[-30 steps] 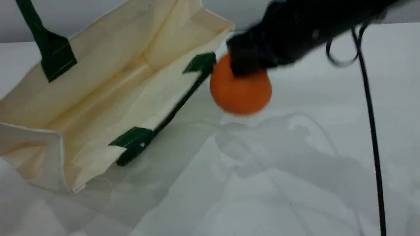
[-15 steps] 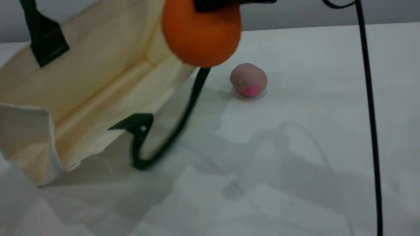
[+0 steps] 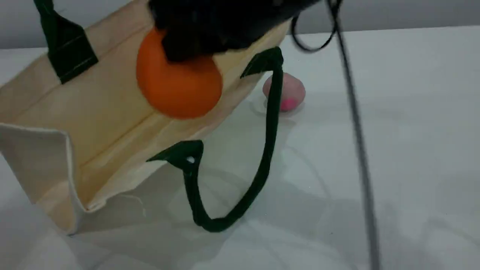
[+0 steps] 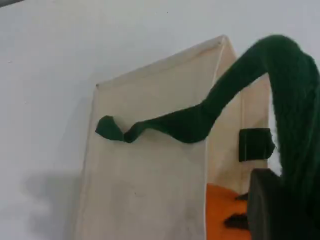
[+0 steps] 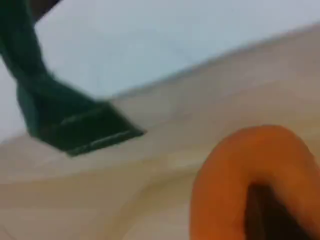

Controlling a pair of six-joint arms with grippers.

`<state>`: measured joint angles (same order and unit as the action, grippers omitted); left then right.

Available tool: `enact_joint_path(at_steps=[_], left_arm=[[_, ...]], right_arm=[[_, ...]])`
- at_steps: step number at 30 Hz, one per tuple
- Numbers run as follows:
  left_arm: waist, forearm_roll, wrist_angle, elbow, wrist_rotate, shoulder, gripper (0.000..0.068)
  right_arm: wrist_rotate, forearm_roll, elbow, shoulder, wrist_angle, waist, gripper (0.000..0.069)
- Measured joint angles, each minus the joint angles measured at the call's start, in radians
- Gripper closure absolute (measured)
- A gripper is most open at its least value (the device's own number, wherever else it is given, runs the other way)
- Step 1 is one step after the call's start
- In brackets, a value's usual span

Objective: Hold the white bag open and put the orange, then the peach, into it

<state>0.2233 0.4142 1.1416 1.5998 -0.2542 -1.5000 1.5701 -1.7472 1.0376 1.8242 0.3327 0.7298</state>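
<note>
1. The table (image 3: 412, 112) is plain white, so there's nothing to dodge except the bag, its straps and the peach.
2. The white bag (image 3: 101, 105) sits tilted with its mouth gaping and the inner wall showing. The drop only works while that mouth is wide, so the opening is what matters here.
3. The far handle (image 3: 45, 15) runs taut up out of the top of the scene view. In the left wrist view it loops right over to the left gripper (image 4: 272, 205), which I read as clamped on that strap. My advice is to hold it high and steady through the drop.
4. The near handle (image 3: 270, 123) flops in a loop onto the table and isn't in the way of the mouth.
5. The orange (image 3: 176, 90) is pinched by its top in the right gripper (image 3: 187, 48), off the table and hanging in front of the bag's inner wall at the opening. I'd lower it well inside before letting go (it's round, so dropped from a height it could bounce or roll straight back out), and stay clear of the rim.
6. The peach (image 3: 292, 90) waits on the table just beside the bag, partly behind the near handle. That strap could snag the next pick.
</note>
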Motion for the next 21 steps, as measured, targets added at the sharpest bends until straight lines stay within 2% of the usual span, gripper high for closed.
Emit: enact_joint_path(at_steps=[8, 12, 21], left_arm=[[0.0, -0.046, 0.001, 0.0, 0.003, 0.002, 0.0617], [0.0, -0.051, 0.001, 0.0, 0.008, 0.006, 0.0617], [0.0, -0.046, -0.002, 0.0, 0.008, 0.006, 0.0617]], right_arm=[[0.0, 0.004, 0.116, 0.133, 0.008, 0.085, 0.0636], [0.0, 0.004, 0.14, 0.15, 0.008, 0.09, 0.0619], [-0.001, 0.004, 0.177, 0.153, 0.02, 0.099, 0.0477]])
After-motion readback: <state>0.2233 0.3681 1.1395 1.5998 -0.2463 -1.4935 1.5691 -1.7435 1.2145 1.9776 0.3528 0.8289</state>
